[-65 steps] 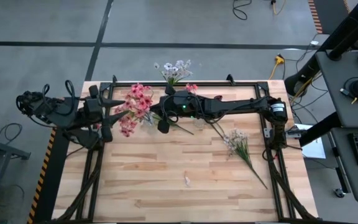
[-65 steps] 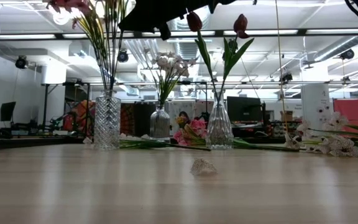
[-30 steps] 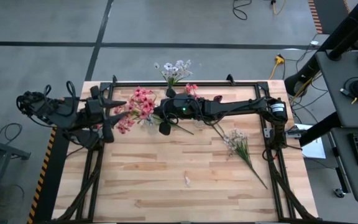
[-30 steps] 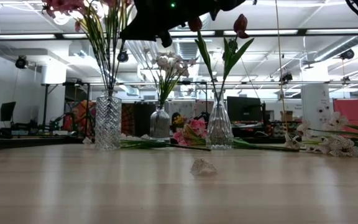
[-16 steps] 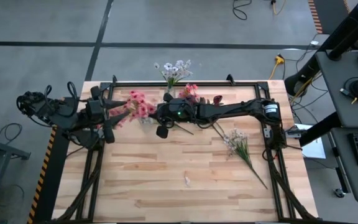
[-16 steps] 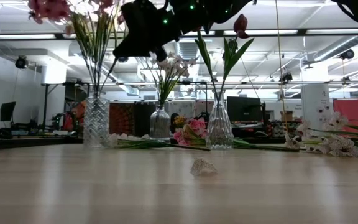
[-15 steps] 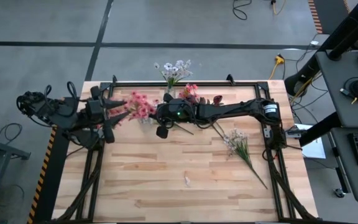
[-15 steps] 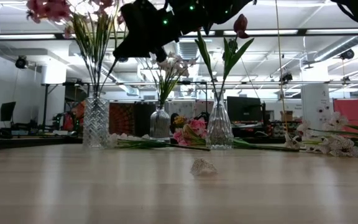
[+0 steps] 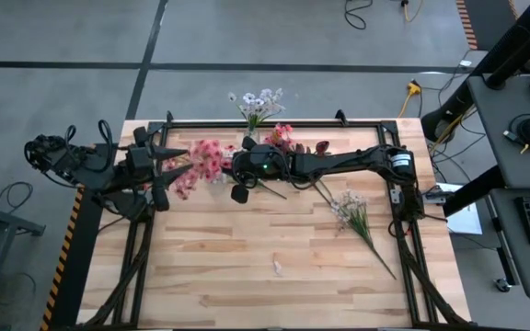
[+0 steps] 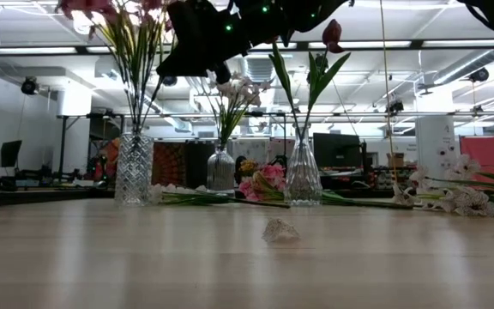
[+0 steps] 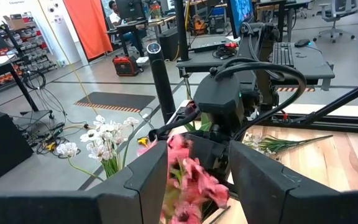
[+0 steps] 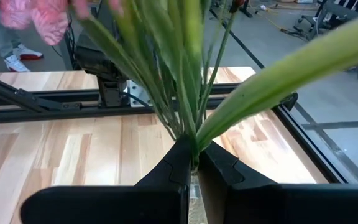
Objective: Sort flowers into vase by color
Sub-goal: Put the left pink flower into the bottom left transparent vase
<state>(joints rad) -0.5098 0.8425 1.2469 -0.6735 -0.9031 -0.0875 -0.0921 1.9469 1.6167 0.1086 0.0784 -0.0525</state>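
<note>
Three vases stand at the far edge of the bench, and our right gripper (image 12: 191,163), fingers clenched on the pink flowers (image 9: 201,162) in the left crystal vase (image 10: 135,169), risks tipping it.

Your right arm (image 9: 339,164) reaches across the far side of the table from its base on the right, stretched nearly level, and its wrist ends near the middle. The right gripper (image 12: 192,163) has its two dark fingers pressed together. Your left arm (image 9: 99,165) lies folded at the table's left edge, and the left gripper (image 11: 197,180) points toward the right arm with its fingers partly apart.
</note>
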